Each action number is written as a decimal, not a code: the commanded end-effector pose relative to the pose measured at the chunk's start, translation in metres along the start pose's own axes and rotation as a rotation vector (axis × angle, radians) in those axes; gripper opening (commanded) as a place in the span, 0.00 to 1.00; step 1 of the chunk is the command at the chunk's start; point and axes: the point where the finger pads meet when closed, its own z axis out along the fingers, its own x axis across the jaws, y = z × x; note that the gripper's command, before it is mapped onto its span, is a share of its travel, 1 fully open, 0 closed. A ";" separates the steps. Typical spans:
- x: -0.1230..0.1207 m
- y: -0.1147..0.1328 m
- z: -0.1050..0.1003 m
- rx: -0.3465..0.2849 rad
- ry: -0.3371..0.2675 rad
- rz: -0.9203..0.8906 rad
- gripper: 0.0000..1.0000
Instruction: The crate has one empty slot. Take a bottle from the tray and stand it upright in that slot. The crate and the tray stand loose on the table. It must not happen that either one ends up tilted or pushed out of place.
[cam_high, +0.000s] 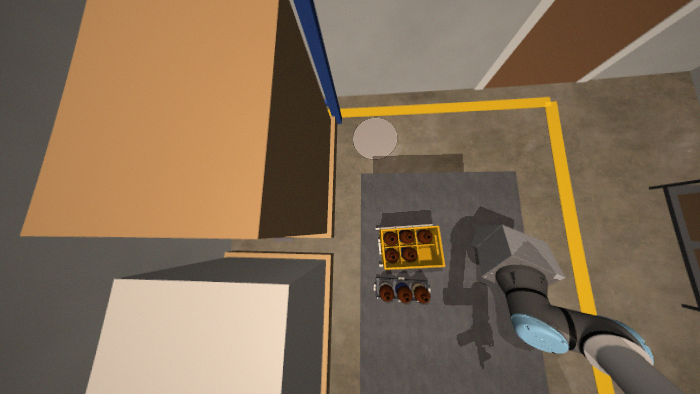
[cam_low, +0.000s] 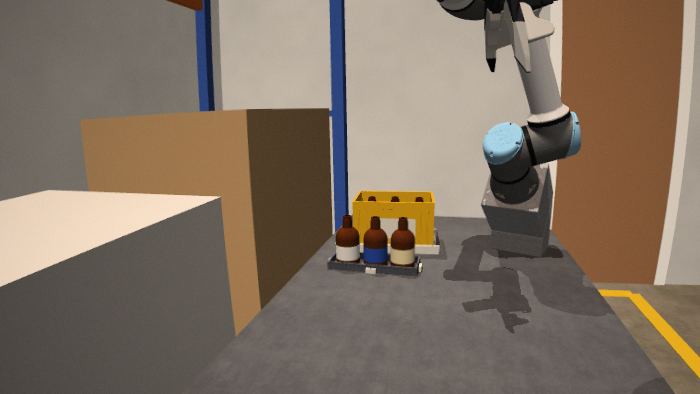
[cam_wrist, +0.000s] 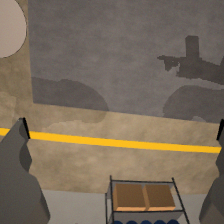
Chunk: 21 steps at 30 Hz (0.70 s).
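The yellow crate (cam_high: 412, 247) stands mid-table and holds several brown bottles; its front right slot (cam_high: 426, 255) is empty. It also shows in the side view (cam_low: 393, 215). Just in front of it, the grey tray (cam_high: 404, 291) (cam_low: 374, 267) holds three upright brown bottles with a white label (cam_low: 347, 240), a blue label (cam_low: 375, 241) and a cream label (cam_low: 402, 242). My gripper (cam_low: 506, 55) hangs high above the table's right side, far from both, open and empty. In the wrist view its fingers frame the table edge and floor; neither crate nor tray shows there.
A tall cardboard box (cam_low: 200, 190) and a white-topped block (cam_low: 100, 280) stand left of the table. A blue post (cam_low: 338, 100) rises behind the crate. The arm's grey pedestal (cam_low: 517, 220) sits on the table's right rear. A small shelf rack (cam_wrist: 145, 197) stands beyond the yellow floor line (cam_wrist: 120, 142).
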 end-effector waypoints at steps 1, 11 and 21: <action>0.001 -0.003 0.001 -0.004 -0.001 0.006 1.00; 0.001 -0.003 0.001 -0.004 -0.001 0.006 1.00; 0.003 -0.015 0.008 -0.006 0.006 0.030 1.00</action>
